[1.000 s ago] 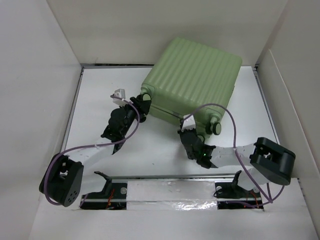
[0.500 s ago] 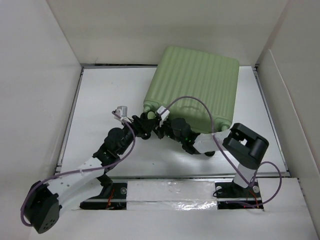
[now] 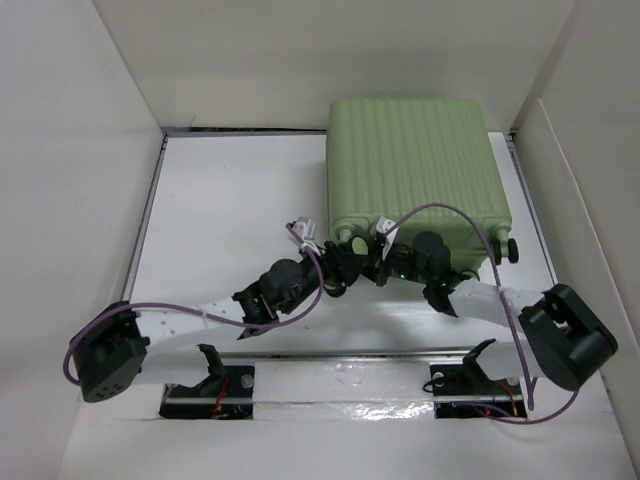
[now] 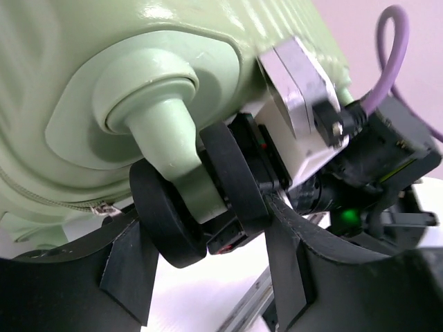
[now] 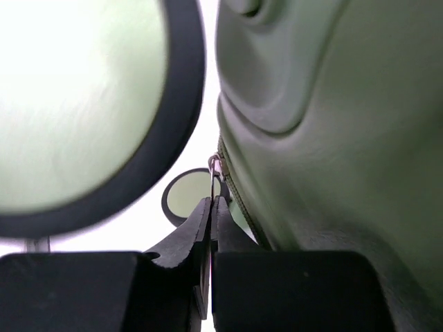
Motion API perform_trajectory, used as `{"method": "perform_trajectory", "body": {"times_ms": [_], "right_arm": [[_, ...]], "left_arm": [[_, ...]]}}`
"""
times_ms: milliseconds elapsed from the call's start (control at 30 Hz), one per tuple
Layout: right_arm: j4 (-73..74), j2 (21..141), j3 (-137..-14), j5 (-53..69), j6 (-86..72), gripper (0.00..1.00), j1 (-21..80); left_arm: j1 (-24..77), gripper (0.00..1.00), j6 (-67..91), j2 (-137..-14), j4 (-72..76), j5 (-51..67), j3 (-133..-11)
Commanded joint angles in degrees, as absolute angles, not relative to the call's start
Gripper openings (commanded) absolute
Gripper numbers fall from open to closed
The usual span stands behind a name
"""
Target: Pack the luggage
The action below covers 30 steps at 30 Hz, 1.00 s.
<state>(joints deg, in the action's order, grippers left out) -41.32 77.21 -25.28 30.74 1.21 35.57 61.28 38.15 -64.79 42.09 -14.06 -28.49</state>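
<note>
From above, the luggage (image 3: 415, 165) lies shut on the far right of the table (image 3: 220, 200), its wheeled edge towards the arms. The left pincer (image 3: 345, 262) and right pincer (image 3: 388, 255) crowd that edge side by side. Their tips are lost in a tangle of black parts, and a purple cable (image 3: 450, 215) loops over the shell just beyond the right one. A second ago the case sat skewed, one corner pointing at the arms. It has since swung square to the table and the left arm has reached further right.

The left wrist camera has the left pincer (image 4: 208, 225) astride a double caster wheel (image 4: 183, 214). Its fingers (image 4: 128, 270) stand moderately apart, close against both discs. Whether they press the wheel I cannot tell. The luggage (image 4: 83, 69) fills the frame above and beyond the pincer, cut off at the edges. The right arm's camera block (image 4: 304, 90) pokes in just to its right.

The right wrist view is mostly blur. The right pincer (image 5: 211, 204) is pressed tight together, with the zipper pull (image 5: 216, 164) running down into its tips. The green shell (image 5: 332, 138) rises right of the pincer. A huge unfocused wheel (image 5: 90, 104) looms up to its left, and a smaller wheel (image 5: 185, 195) sits half hidden behind the tips.
</note>
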Motion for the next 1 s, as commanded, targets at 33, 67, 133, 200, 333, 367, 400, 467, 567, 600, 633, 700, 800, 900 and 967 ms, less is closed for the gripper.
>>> {"method": "perform_trajectory", "body": {"times_ms": [33, 67, 133, 200, 333, 367, 400, 467, 567, 600, 633, 700, 800, 900, 967], "right_arm": [[-35.3, 69.3, -24.9, 26.6, -4.4, 0.00, 27.2], [-36.0, 67.2, -23.0, 25.5, -6.6, 0.00, 27.2], [-40.8, 66.3, -21.4, 20.6, -9.7, 0.00, 31.0], [-47.4, 68.7, -21.4, 15.2, -13.8, 0.00, 36.7], [-55.5, 76.5, -26.2, 8.4, -17.7, 0.00, 50.6], [-58.5, 78.1, -26.5, 8.3, -19.1, 0.00, 51.7], [-64.6, 79.4, -26.3, 7.7, -20.0, 0.00, 52.2], [-67.6, 80.1, -24.2, 6.5, -22.7, 0.00, 52.2], [-64.4, 75.9, -21.5, 4.9, -21.8, 0.00, 50.9], [-58.4, 74.4, -21.4, 3.2, -21.0, 0.04, 50.9], [-55.6, 72.8, -21.3, 1.8, -20.2, 0.11, 50.9], [-48.0, 68.7, -21.0, -1.4, -18.7, 0.25, 50.9], [-42.6, 65.5, -21.3, -1.6, -17.5, 0.03, 50.3], [-41.6, 65.9, -22.3, -0.8, -17.0, 0.00, 50.3], [-41.7, 67.0, -23.1, -0.4, -17.2, 0.00, 50.3]], "left_arm": [[64.2, 0.00, 34.8, -70.4, 61.5, -0.3, -38.4], [64.2, 0.00, 35.0, -71.5, 62.2, 2.7, -39.6], [64.8, 0.00, 35.3, -73.7, 63.4, 3.7, -42.5], [64.8, 0.00, 35.7, -74.4, 64.7, 5.0, -43.7], [64.8, 0.00, 36.6, -73.7, 66.3, 4.7, -42.9], [64.8, 0.00, 36.8, -73.2, 66.7, 4.1, -42.3], [64.8, 0.00, 37.3, -72.7, 67.2, 3.5, -40.7], [64.8, 0.00, 37.2, -70.3, 66.5, 1.9, -39.0], [64.2, 0.20, 34.5, -64.6, 60.7, -3.0, -35.7], [63.6, 0.36, 33.7, -62.9, 56.0, -4.0, -34.0], [62.2, 0.46, 32.1, -59.4, 53.0, -4.8, -33.6], [60.7, 0.60, 30.5, -55.9, 44.1, -7.3, -31.9], [59.2, 0.57, 28.7, -48.2, 36.3, -13.2, -27.4], [58.3, 0.52, 29.4, -41.8, 32.9, -17.0, -21.7], [57.5, 0.47, 30.9, -38.9, 31.6, -17.0, -19.5]]}}
